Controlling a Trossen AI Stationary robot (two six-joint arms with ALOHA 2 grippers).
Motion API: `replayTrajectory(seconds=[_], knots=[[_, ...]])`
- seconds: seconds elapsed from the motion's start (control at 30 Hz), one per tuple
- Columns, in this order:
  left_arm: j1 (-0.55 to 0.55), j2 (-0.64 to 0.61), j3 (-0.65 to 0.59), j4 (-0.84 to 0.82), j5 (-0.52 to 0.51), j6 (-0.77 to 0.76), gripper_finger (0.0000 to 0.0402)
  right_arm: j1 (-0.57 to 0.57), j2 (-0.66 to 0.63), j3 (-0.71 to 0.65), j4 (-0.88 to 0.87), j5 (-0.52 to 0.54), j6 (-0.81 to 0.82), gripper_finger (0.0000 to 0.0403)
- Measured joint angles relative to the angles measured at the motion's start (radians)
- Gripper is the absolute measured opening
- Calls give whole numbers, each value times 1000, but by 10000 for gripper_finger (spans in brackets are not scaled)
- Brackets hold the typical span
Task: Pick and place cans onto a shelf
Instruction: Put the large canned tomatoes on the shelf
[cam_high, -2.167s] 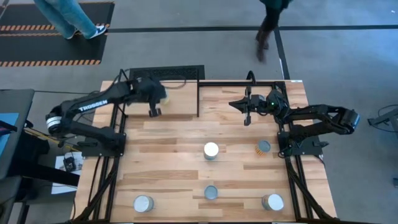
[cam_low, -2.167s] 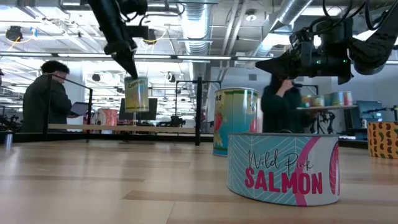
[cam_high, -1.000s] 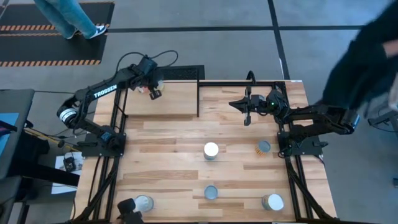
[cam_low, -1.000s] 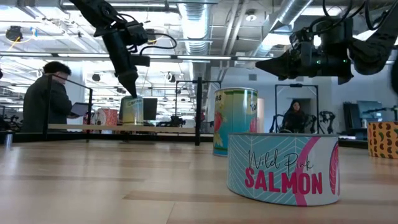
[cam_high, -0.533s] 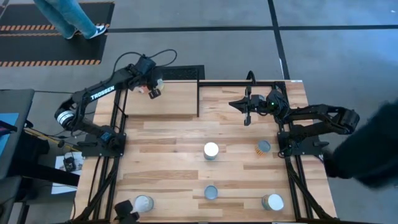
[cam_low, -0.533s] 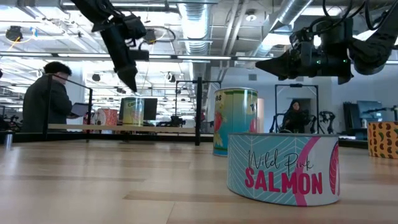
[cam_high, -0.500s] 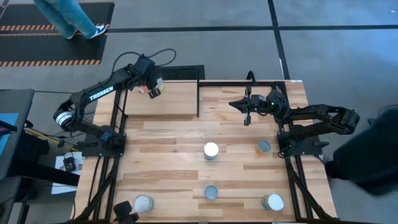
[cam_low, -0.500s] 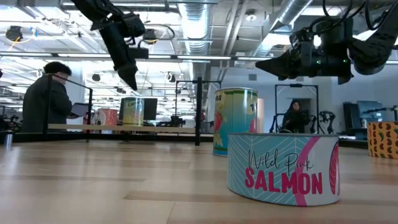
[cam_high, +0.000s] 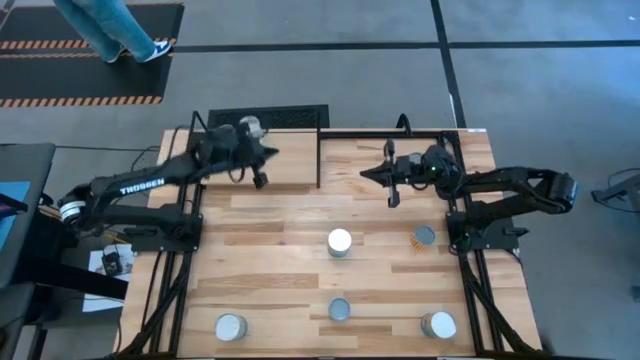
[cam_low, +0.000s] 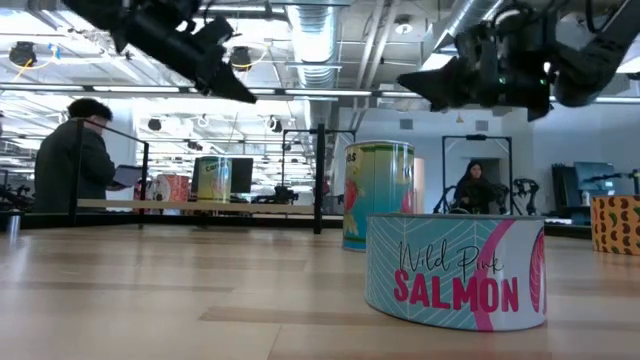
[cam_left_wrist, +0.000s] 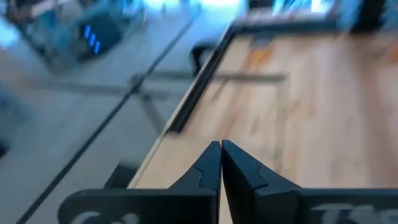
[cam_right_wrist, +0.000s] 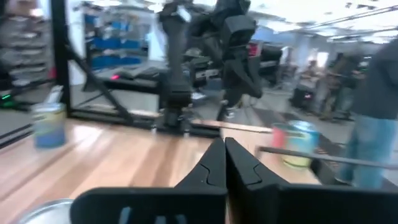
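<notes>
The teal can (cam_low: 455, 270) has pink "SALMON" lettering; the table (cam_high: 270, 270) is pale planked wood.

The planked bench (cam_high: 290, 280) is carrying five cans (cam_high: 340, 242), while the shelf (cam_high: 285, 165) is holding two cans (cam_low: 211, 179).

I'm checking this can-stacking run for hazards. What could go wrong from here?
The can just placed sits near the back edge of the shelf; a nudge from the left gripper, shut and close beside it, might tip it off. Five cans remain on the table; the right gripper, shut above the table, may have to open before any pick.
</notes>
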Motion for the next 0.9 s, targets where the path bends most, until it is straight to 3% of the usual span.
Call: replayTrajectory(seconds=[0.23,0.47,0.7,0.9], knots=[[-155,-21,-197,335,-2,-85,0,181,0,182,-433,118,-87,10],[-226,-21,-250,397,-4,-97,0,364,0,311,-821,195,-90,44],[-231,-21,-295,429,-5,-103,0,532,0,356,-970,308,-82,113],[-231,-21,-302,445,-5,-107,0,630,11,365,-995,421,-108,161]])
